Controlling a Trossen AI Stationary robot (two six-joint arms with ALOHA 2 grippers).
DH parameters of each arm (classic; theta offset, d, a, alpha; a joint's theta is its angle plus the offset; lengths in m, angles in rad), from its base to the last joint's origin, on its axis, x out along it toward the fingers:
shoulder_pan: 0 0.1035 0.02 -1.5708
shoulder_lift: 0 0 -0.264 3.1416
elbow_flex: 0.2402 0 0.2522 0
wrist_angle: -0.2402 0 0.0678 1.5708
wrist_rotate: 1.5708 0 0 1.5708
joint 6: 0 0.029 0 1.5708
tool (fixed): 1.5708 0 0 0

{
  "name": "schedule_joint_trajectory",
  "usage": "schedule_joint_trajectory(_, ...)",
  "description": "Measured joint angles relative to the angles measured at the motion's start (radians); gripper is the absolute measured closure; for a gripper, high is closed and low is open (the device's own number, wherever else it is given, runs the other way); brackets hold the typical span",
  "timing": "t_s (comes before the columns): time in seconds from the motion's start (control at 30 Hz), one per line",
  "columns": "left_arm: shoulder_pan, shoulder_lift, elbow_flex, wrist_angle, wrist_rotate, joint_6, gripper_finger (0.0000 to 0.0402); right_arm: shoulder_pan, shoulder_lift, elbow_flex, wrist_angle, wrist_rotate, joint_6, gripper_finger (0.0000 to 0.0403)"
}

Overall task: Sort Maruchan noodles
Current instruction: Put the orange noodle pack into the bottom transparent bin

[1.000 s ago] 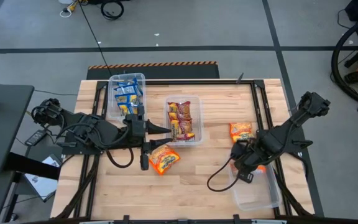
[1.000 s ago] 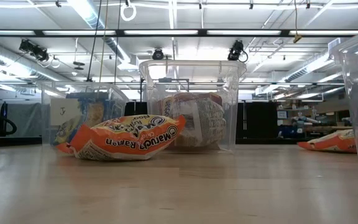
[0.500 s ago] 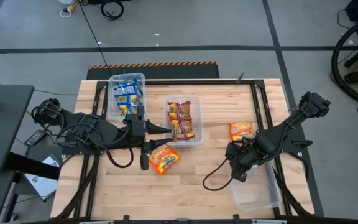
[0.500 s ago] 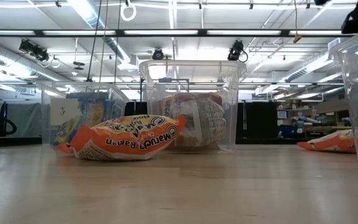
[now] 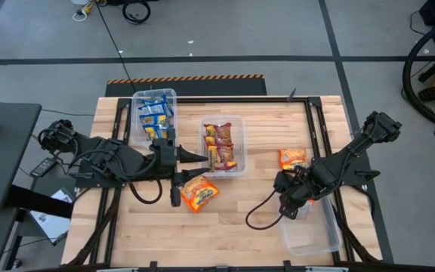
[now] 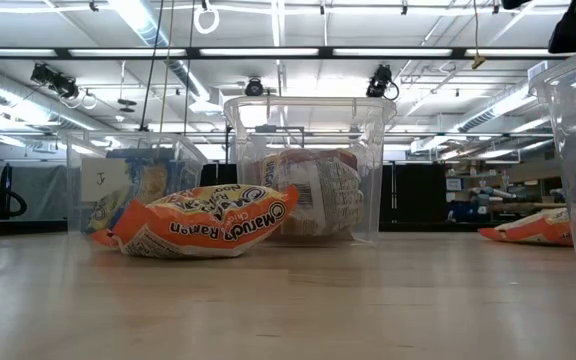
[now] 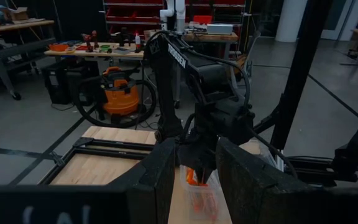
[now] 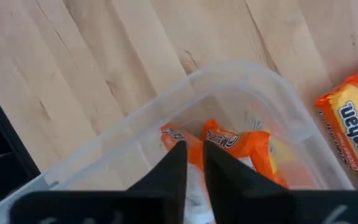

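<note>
Right gripper (image 8: 193,163) over the clear bin (image 8: 241,81), fingers slightly apart around an orange packet (image 8: 241,146), left gripper (image 5: 201,157) (fingers apart, empty) beside the middle bin (image 5: 223,121), another orange packet (image 5: 293,158) on the table (image 5: 255,136) near the clear bin.

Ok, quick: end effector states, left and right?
Left end effector: open, holding nothing.
Right end effector: slightly open; it is above the clear bin with an orange packet inside.

Wooden worktop (image 5: 255,196) with three clear bins

Two bins (image 5: 154,97) (image 5: 223,119) stand side by side at the back; a third (image 5: 312,240) sits near the front right corner.
</note>
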Motion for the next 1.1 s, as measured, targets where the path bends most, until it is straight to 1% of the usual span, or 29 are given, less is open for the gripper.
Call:
schedule_joint_trajectory(0.17,0.000,0.000,0.000,-0.002,0.000,0.000,0.0278,-0.001,0.000,0.010,-0.023,-0.007,0.044,0.0307)
schedule_joint_trajectory(0.27,0.000,0.000,0.000,-0.013,0.000,0.000,0.0278,-0.001,0.000,0.069,-0.075,0.002,0.045,0.0294)
schedule_joint_trajectory(0.37,0.000,0.000,0.000,-0.015,0.000,0.000,0.0278,-0.005,-0.001,0.162,-0.169,0.091,0.082,0.0292)
schedule_joint_trajectory(0.47,0.000,0.000,0.000,-0.015,0.001,0.000,0.0278,-0.030,-0.002,0.223,-0.270,0.199,0.205,0.0292)
schedule_joint_trajectory(0.5,0.000,0.000,0.000,-0.015,0.000,0.000,0.0278,-0.045,-0.002,0.230,-0.298,0.219,0.238,0.0291)
schedule_joint_trajectory(0.6,0.000,0.000,0.000,-0.015,0.001,0.000,0.0278,-0.110,-0.001,0.229,-0.346,0.229,0.247,0.0282)
schedule_joint_trajectory(0.77,-0.034,-0.015,0.000,-0.042,-0.001,-0.002,0.0278,-0.266,-0.010,0.185,-0.383,0.221,0.268,0.0243)
schedule_joint_trajectory(0.87,-0.070,-0.031,0.000,-0.081,0.000,-0.021,0.0278,-0.353,-0.033,0.112,-0.356,0.204,0.231,0.0223)
schedule_joint_trajectory(1.0,-0.119,-0.062,0.001,-0.145,-0.004,-0.078,0.0278,-0.436,-0.092,-0.026,-0.227,0.136,0.094,0.0217)
schedule_joint_trajectory(1.1,-0.165,-0.078,0.000,-0.215,-0.008,-0.138,0.0278,-0.505,-0.150,-0.123,-0.160,0.063,0.051,0.0223)
